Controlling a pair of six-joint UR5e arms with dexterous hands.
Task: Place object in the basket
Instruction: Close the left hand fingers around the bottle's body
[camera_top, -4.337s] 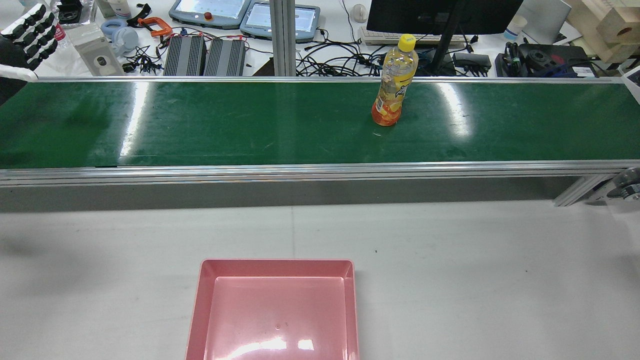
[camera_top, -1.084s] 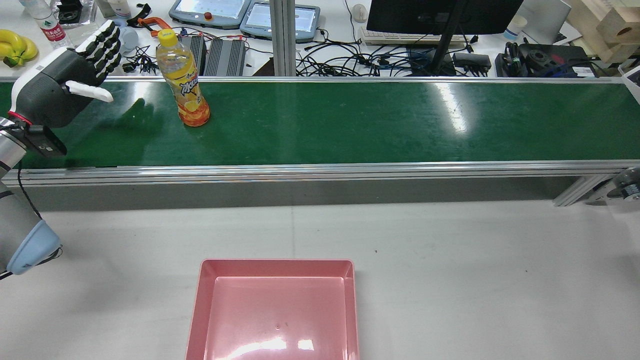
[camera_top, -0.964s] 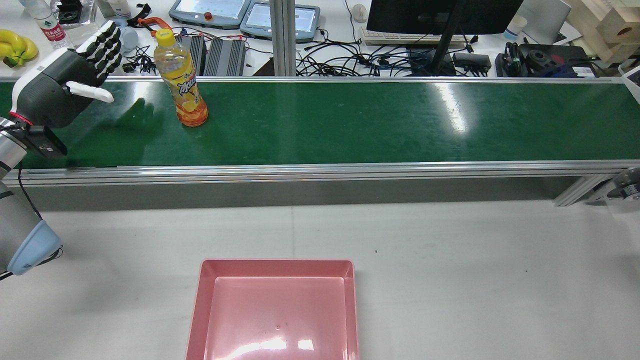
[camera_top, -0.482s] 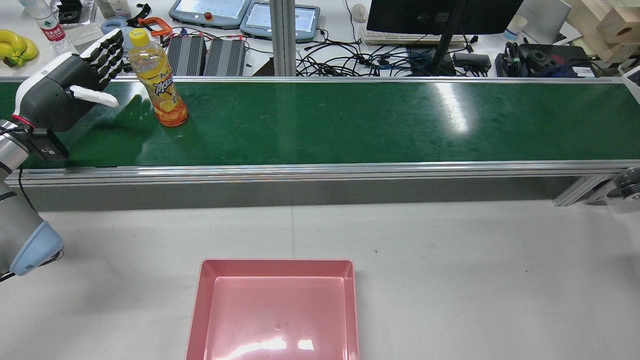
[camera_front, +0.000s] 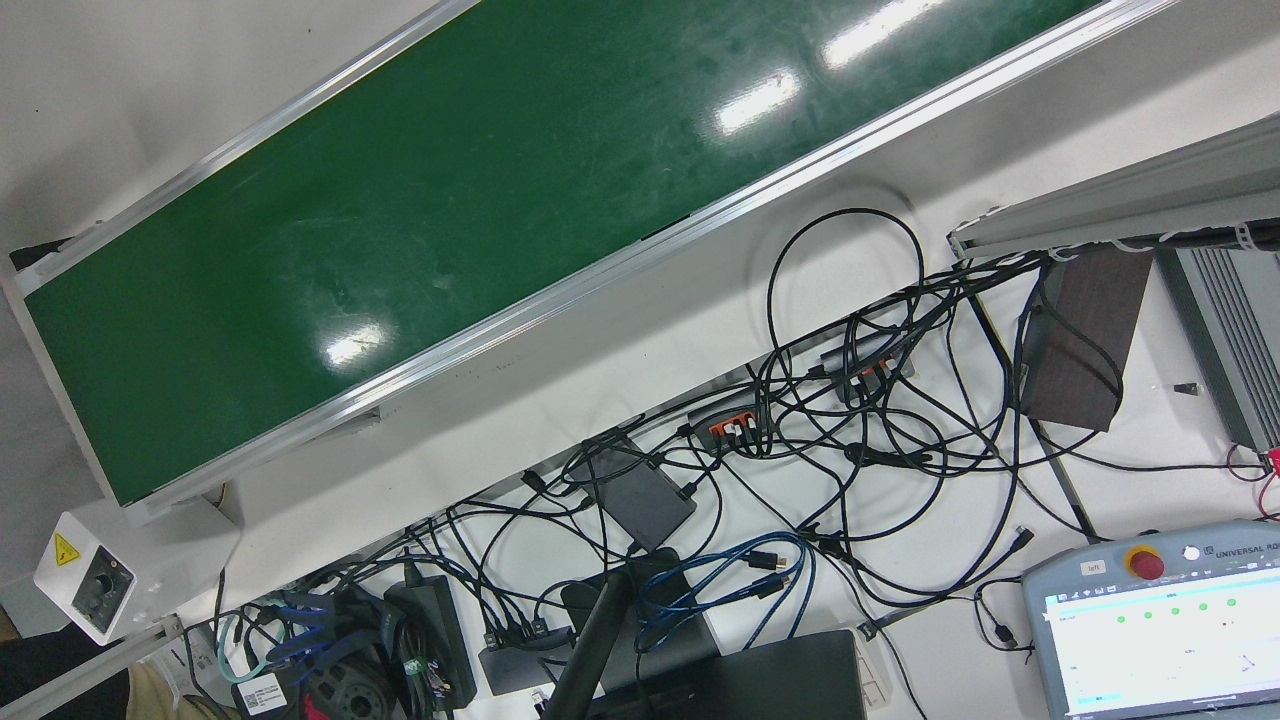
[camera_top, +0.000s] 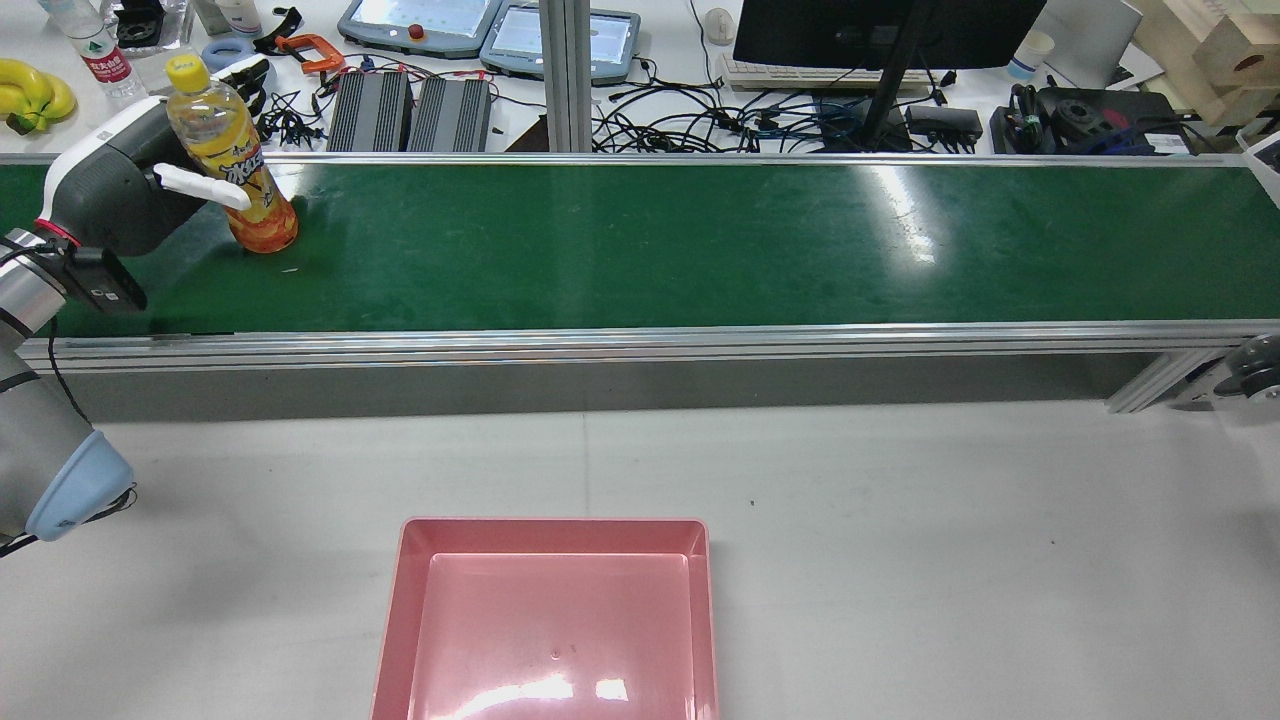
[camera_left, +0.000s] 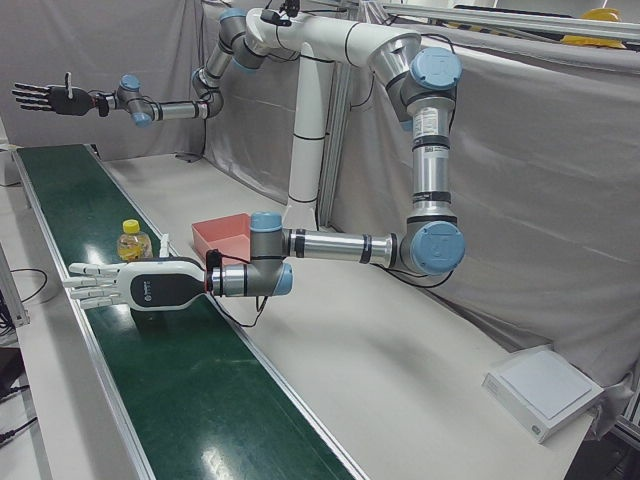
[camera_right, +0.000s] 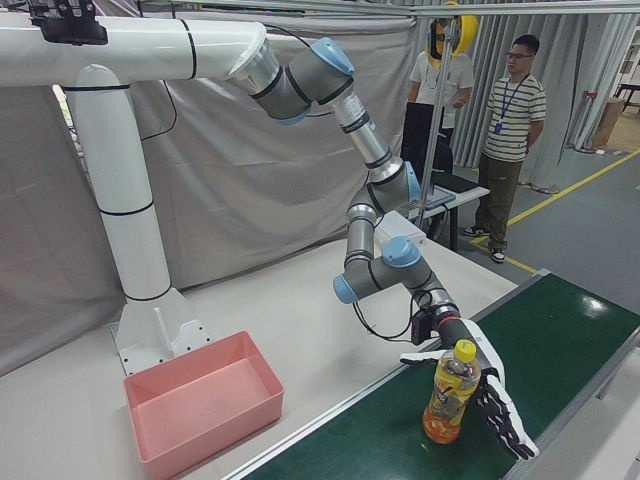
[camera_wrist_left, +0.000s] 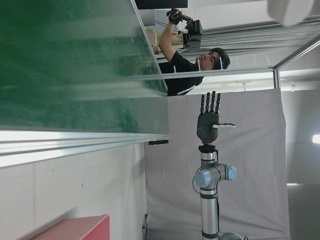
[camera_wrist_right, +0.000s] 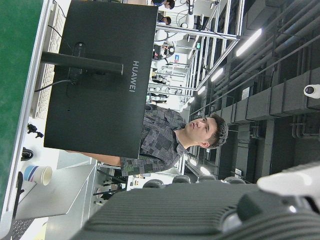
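Observation:
An orange-drink bottle (camera_top: 235, 165) with a yellow cap stands upright on the green conveyor belt (camera_top: 700, 240) at its far left end. My left hand (camera_top: 115, 190) is open around it, with its thumb in front of the bottle and its straight fingers (camera_top: 250, 75) behind. The right-front view shows the same bottle (camera_right: 448, 395) against the palm of my left hand (camera_right: 490, 395), fingers stretched out. In the left-front view the bottle (camera_left: 133, 240) sits just behind that left hand (camera_left: 125, 285). My right hand (camera_left: 45, 97) hangs open, high over the belt's other end. The pink basket (camera_top: 555, 524) lies empty on the table.
Cables, tablets, a monitor and bananas (camera_top: 30, 95) crowd the bench beyond the belt. A person (camera_right: 508, 120) stands past the station's corner. The aluminium belt rail (camera_top: 640, 340) runs between the belt and the grey table (camera_top: 900, 560).
The bottle has ridden the belt leftward from right of centre into the span of my open left hand. The left hand came in from the far left edge and shifted slightly rightward toward the bottle.

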